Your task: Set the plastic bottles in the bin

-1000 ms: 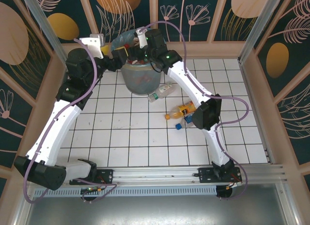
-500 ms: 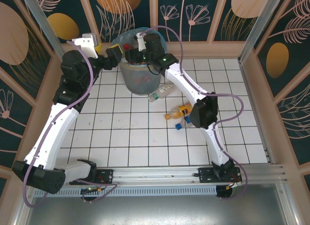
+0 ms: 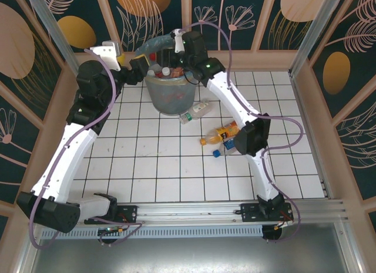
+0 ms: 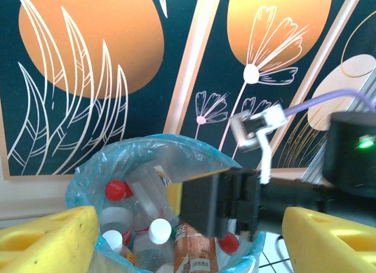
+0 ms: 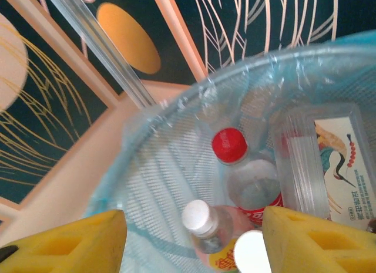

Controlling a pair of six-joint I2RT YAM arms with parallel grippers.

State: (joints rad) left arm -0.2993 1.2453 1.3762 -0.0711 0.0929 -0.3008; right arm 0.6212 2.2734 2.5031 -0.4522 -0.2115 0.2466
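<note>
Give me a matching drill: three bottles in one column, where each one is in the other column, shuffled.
1. orange bottle
2. clear bottle
3. red-capped bottle

A. inside the bin
B. lying outside, right next to the bin
C. lying outside, farther from the bin

Pairs: 1-C, 2-B, 3-A

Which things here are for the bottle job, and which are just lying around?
For the job: bin, bottles inside it, clear bottle, orange bottle and blue-capped bottle on the table.
Just lying about: clear box in the bin.
</note>
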